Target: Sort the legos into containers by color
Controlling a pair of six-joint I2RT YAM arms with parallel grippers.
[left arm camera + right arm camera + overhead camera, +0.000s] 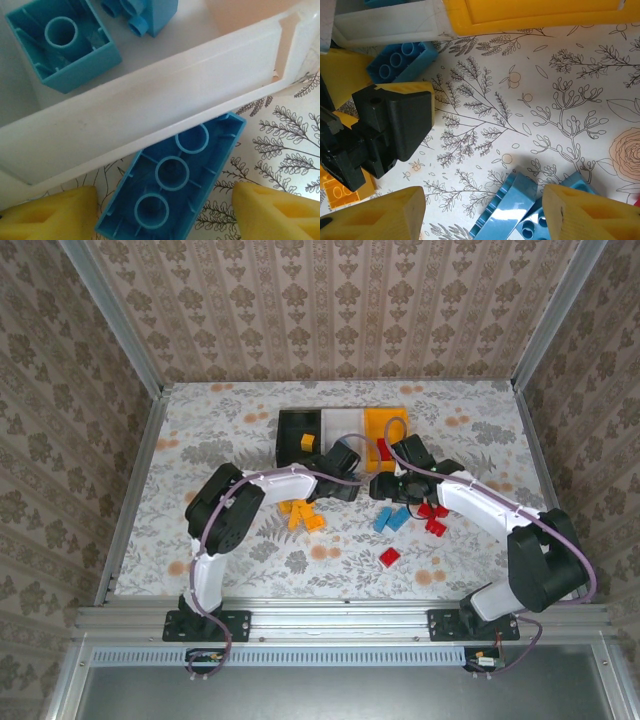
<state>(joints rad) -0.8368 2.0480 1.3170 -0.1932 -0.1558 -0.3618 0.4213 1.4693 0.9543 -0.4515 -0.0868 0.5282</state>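
Note:
The containers stand joined in a row at the back: black, white and orange-yellow. My left gripper is open, its yellow fingers either side of a blue lego that lies hollow side up on the table against the white bin's front wall. Neither finger touches it. Two blue legos lie inside the white bin. My right gripper is open just above a small heap of blue legos.
Orange legos lie left of centre. Red legos sit to the right, and one more is nearer the front. The left gripper's black and yellow finger is close beside my right gripper. Metal rails edge the table.

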